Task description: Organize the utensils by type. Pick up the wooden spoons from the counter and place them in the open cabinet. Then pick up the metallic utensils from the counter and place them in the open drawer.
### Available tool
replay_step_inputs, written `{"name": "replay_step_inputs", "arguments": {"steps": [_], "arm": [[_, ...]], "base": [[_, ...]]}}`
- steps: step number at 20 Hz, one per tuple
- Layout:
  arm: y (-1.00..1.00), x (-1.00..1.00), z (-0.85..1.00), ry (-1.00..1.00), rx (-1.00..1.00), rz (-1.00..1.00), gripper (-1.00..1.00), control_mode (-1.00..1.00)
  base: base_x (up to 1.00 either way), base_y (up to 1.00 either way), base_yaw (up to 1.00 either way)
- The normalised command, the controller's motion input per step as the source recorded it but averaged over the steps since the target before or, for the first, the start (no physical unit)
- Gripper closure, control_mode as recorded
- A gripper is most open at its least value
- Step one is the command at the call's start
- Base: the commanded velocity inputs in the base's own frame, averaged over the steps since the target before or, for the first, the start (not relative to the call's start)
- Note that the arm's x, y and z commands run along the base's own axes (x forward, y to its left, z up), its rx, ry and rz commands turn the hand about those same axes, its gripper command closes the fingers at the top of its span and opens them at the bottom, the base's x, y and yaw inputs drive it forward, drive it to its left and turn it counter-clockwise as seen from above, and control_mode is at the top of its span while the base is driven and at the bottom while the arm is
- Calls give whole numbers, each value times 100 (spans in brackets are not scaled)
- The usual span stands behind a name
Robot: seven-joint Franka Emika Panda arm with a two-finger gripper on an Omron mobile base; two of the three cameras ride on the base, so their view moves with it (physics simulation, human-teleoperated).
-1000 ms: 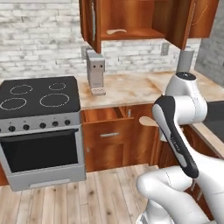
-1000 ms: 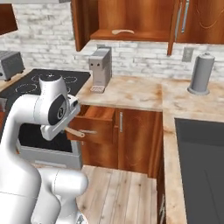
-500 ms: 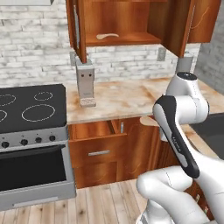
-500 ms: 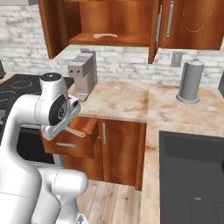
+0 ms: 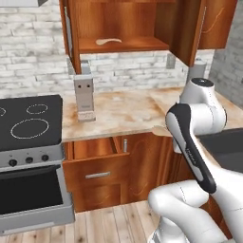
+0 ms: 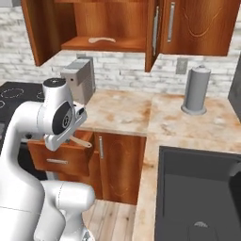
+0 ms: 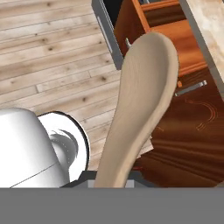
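My gripper [image 7: 112, 180] is shut on the handle of a wooden spoon [image 7: 142, 96], whose pale bowl rises up the middle of the hand view. The spoon's end [image 6: 83, 141] pokes out beside the arm at counter-edge height, in front of the lower cabinets; it shows as the spoon tip [image 5: 159, 130] in the left base view. The open drawer [image 5: 96, 153] sits under the counter, right of the stove. Another wooden spoon [image 5: 108, 42] lies on the open cabinet's shelf [image 6: 101, 45]. The metallic utensils are out of view.
A black stove [image 5: 26, 123] with an oven below stands at the left. A grey box-shaped appliance [image 5: 84, 92] stands on the marble counter [image 5: 123, 111]. A grey canister [image 6: 196, 90] stands in the corner, and a dark sink [image 6: 197, 183] lies at the right.
Both base views have shifted: the stove slid left and the cabinet and corner came nearer, so the base drove. The arm keeps its pose with the spoon held.
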Motion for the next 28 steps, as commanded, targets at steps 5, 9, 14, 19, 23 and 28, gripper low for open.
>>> {"name": "replay_step_inputs", "arguments": {"steps": [5, 9, 14, 19, 23, 28], "arm": [[0, 0, 0, 0, 0, 0, 100, 100], [0, 0, 0, 0, 0, 0, 100, 100], [0, 0, 0, 0, 0, 0, 100, 100], [0, 0, 0, 0, 0, 0, 100, 100], [0, 0, 0, 0, 0, 0, 100, 100], [0, 0, 0, 0, 0, 0, 100, 100]], "base": [[51, -17, -4], [39, -14, -8], [37, -13, -7], [39, -11, -6], [34, -12, -5], [34, -9, -3]]}}
